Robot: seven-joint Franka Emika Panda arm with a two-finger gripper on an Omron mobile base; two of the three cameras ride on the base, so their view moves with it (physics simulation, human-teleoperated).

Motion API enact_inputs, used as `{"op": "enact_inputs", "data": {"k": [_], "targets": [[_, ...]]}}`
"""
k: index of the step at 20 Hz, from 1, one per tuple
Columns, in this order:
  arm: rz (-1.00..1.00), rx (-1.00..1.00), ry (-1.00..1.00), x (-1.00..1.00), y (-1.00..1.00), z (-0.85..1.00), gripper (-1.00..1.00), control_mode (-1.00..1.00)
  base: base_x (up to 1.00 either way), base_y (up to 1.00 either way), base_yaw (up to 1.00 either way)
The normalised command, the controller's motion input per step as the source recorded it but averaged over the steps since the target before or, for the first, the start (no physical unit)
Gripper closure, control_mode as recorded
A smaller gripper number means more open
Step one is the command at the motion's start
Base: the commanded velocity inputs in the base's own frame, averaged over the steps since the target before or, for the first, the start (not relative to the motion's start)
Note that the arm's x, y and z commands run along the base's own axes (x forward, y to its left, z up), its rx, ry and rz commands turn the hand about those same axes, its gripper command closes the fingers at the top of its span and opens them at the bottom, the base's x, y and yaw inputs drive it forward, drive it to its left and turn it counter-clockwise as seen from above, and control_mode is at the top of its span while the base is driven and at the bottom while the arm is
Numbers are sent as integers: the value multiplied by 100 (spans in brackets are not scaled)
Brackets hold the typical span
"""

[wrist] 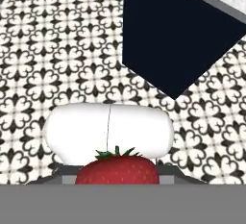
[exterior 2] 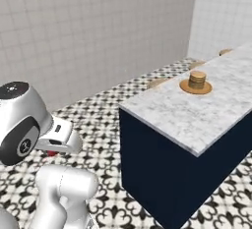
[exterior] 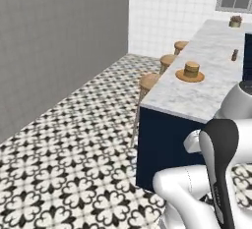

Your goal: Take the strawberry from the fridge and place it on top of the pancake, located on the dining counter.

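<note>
From the left base view I've got the long white-grey marble-topped table with the navy base [exterior: 197,95] right ahead, and the small tan-brown round pancake stack [exterior: 191,69] sits on its flat orange-brown plate [exterior: 182,75] near the left edge, above the round wooden stools [exterior: 148,81]. There's a small dark bottle-ish thing [exterior: 235,55] further along; can't tell what it is.

Right base view: same table, pancake toward the far side of the near end. Low on the left, a bit of red peeks out under my white hand, so the pincer [exterior 2: 51,152] is down over the patterned tile floor [exterior 2: 98,120], well apart from the table.

Hand view: the bright red strawberry with green leaves [wrist: 117,169] sits right at the pincer, so it looks gripped, though the tips are hidden behind it.

So I'd say the fridge part is done. Left: lift, reach over the table, set the berry on the pancake.
</note>
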Motion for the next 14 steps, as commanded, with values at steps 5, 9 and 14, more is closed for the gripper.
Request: {"op": "enact_inputs", "data": {"k": [5, 9, 14], "targets": [[0, 0, 0, 0, 0, 0, 100, 100, 68, 100, -53], [0, 0, 0, 0, 0, 0, 100, 100, 36, 100, -50], [0, 0, 0, 0, 0, 0, 100, 100, 9, 100, -46]]}}
